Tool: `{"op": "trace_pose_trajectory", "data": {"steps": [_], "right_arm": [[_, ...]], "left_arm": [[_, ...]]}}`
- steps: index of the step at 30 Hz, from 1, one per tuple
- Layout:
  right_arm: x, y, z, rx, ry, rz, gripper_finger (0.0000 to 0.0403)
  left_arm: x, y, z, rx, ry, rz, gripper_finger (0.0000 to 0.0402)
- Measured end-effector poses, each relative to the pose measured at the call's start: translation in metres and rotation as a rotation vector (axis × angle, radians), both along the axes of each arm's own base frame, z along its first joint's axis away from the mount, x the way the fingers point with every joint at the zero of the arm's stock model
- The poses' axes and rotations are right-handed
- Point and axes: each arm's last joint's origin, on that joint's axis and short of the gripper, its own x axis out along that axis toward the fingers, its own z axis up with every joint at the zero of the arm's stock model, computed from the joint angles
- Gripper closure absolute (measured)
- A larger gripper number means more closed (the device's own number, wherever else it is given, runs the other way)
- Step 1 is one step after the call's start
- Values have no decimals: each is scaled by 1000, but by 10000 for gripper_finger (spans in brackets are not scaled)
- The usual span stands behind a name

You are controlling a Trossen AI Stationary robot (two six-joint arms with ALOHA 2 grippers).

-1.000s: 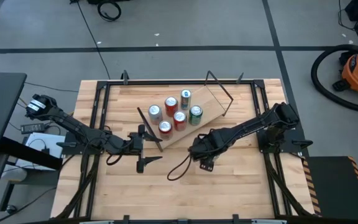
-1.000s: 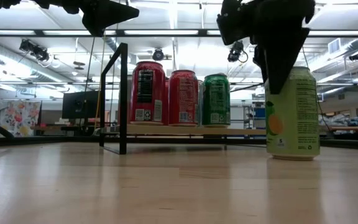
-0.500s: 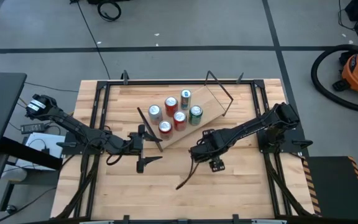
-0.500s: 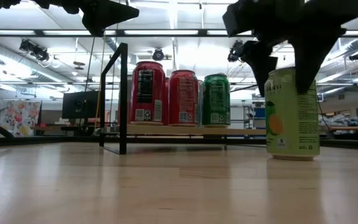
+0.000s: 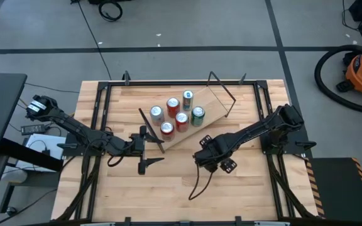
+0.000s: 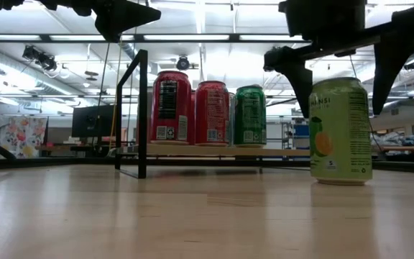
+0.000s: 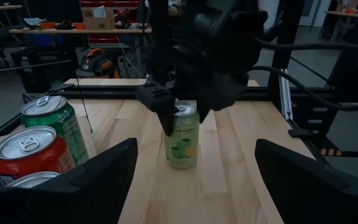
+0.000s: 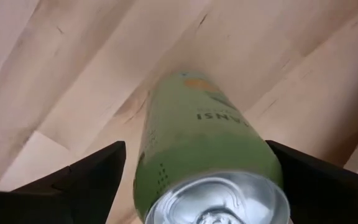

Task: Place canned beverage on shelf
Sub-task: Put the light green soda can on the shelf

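Right claw (image 6: 343, 68) hangs spread wide, straddling the upright green can (image 6: 341, 131) without touching.

A pale green can (image 8: 199, 149) fills the middle of the view, seen from above and slightly to one side, standing upright on the light wood surface (image 8: 73, 68). Its silver lid, with the pull tab partly in view, sits closest to the camera, and an orange fruit picture and pale lettering mark its side. The right gripper (image 8: 210, 180) straddles the can, one dark finger (image 8: 73, 180) on either side, spread wide and clear of its wall.
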Motion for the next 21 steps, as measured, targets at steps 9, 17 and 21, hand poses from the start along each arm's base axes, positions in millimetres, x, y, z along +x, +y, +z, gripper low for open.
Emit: {"op": "trace_pose_trajectory", "data": {"steps": [9,17,21], "right_arm": [[-3,4,-9,-25,-4,146,59],[-4,2,-10,-23,-1,98,78],[-2,-4,-10,-12,-5,-49,75]], "left_arm": [[0,0,0,0,0,0,65],[0,0,0,0,0,0,65],[0,0,0,0,0,0,65]]}}
